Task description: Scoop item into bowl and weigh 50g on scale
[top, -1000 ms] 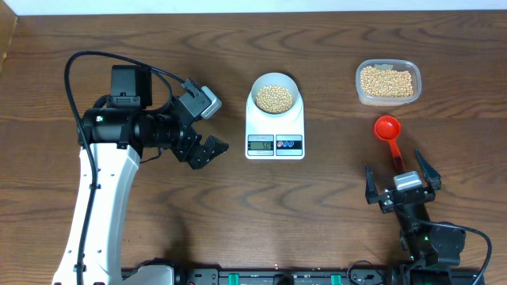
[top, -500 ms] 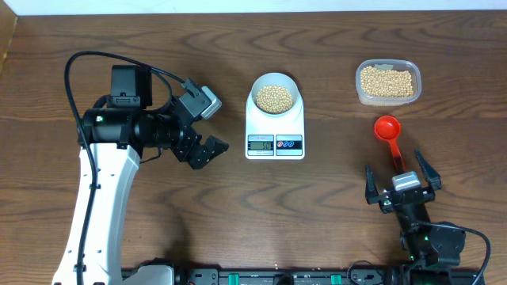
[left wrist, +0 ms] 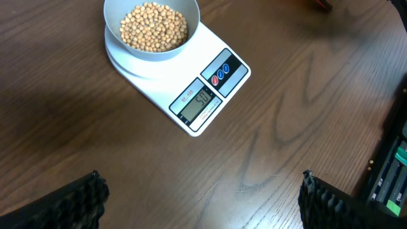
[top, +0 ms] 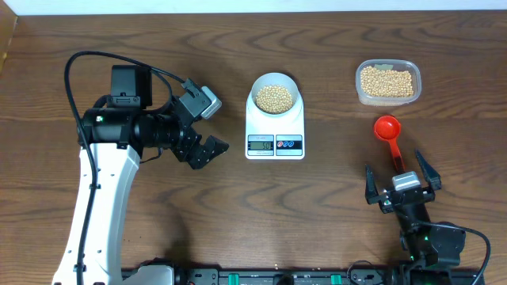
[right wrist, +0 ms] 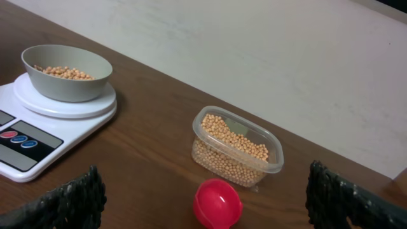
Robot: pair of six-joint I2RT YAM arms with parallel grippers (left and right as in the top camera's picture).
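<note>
**Fig.** L gripper (top: 204,150) hung above the table (top: 317,206) just left of the scale (top: 275,127), fingers spread wide and nothing between them. R gripper (top: 392,161) sat near the front edge on the right, likewise fully spread. The handle end of the red scoop (top: 386,127) lay on the table, well below its fingers. Scoop head rested on the wood between R gripper and the clear tub (top: 360,67), which was part-filled w/ beans. At centre, the bowl (top: 255,91) stood on the scale's round platform and held the item (top: 275,97), a heap of tan beans. In the L wrist view the display (left wrist: 198,102) appeared to read 50.
</note>
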